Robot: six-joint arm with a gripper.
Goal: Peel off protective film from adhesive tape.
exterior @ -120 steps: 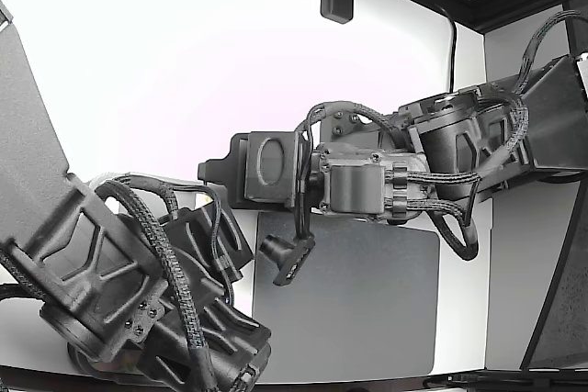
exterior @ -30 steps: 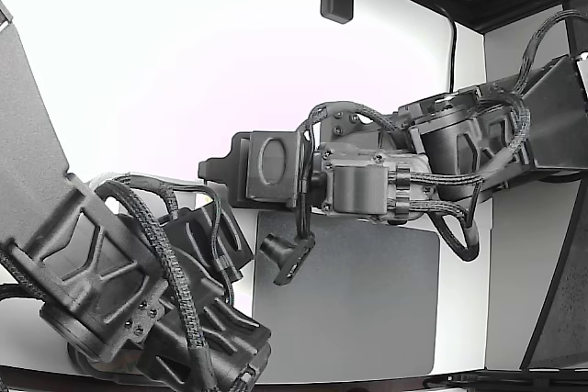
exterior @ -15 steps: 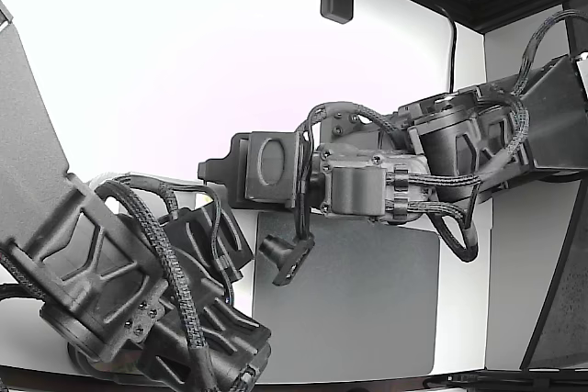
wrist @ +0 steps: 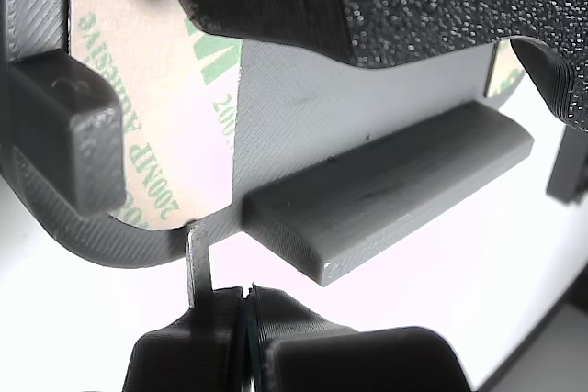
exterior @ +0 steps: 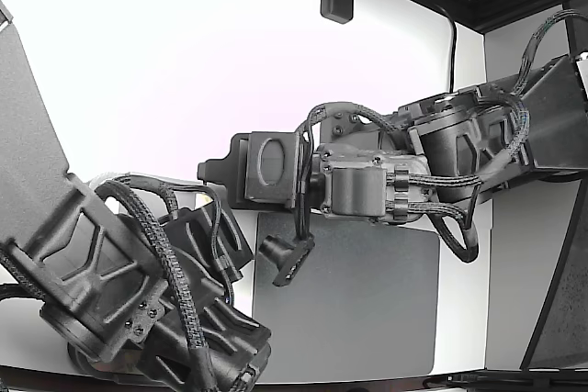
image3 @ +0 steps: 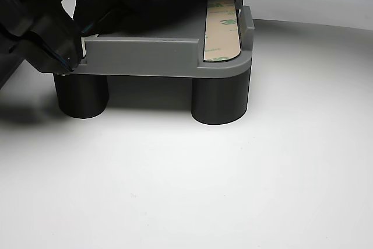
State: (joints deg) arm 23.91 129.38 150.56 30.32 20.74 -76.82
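**Wrist view: jaws closed with no film between them, peel not yet run**

Wrist view shows you the grasp. The gripper point(wrist: 246, 305) sits at 6 o'clock in the picture with its two fingers pressed together, no gap visible between them. A thin grey metal blade stands up from the left finger, beside their seam, and meets the fixture point(wrist: 367, 199) edge above. Judge this blade to be a tool fixed to the finger for lifting the film's edge; the jaws hold no film.

The tape point(wrist: 156, 107), with its printed green lettering, lies flat on the fixture from 12 o'clock down toward 9 o'clock of the wrist view. Nearly all of it looks covered, so treat the task as at its early stage: blade tip at the film's edge, film not yet gripped.

In the other view, the gripper point(image3: 55, 39) is at 9 o'clock against the near rail of the fixture point(image3: 145, 56), which stands on dark round legs point(image3: 220, 98). A strip of tape point(image3: 222, 30) shows at 1 o'clock, lying flat on the deck.

For the next move, you need to work the blade under the film's edge to lift it. Keep the pinch firm, since the tab is narrow and could slip or tear. Whether a second arm braces the fixture cannot be told from the exterior view.
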